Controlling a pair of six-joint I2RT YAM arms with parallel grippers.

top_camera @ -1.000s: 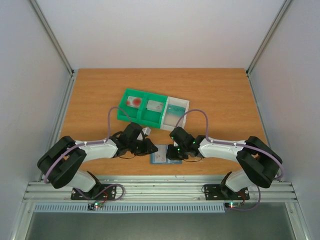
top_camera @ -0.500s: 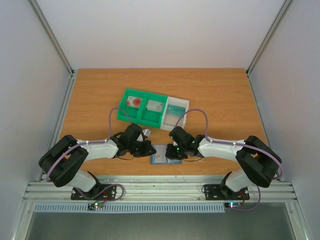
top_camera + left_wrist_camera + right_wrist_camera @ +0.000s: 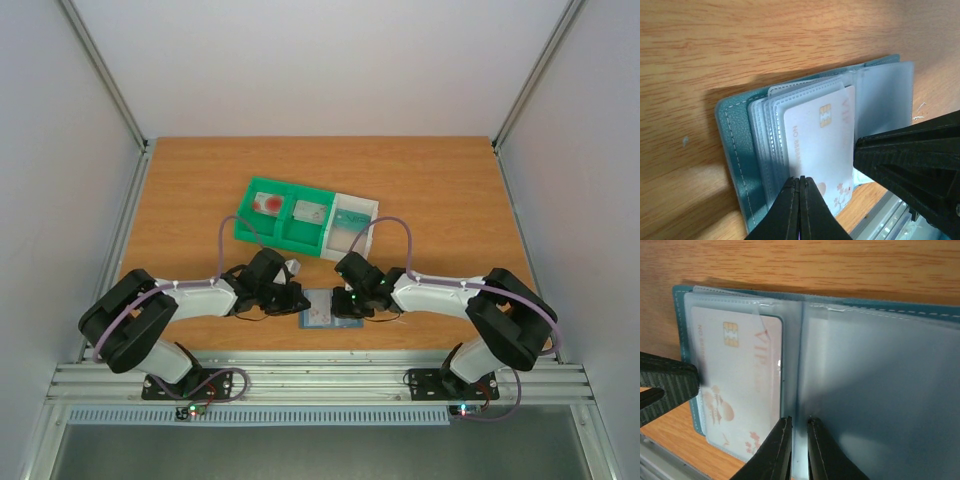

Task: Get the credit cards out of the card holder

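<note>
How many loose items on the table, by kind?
Thin plastic cards in the tray: 3
White-pink plastic chip card in the holder sleeve: 1
Dark teal bifold card holder: 1
Green-and-white plastic bin tray: 1
Total: 6

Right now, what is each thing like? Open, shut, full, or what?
card holder, open, lying flat on the table.
VIP card, not yet out, tucked among the holder's clear sleeves.
left tool, shut, tips at the card's edge.
right tool, almost closed, tips at the holder's middle fold.
bin, holding loose cards, one in each of three compartments.
</note>
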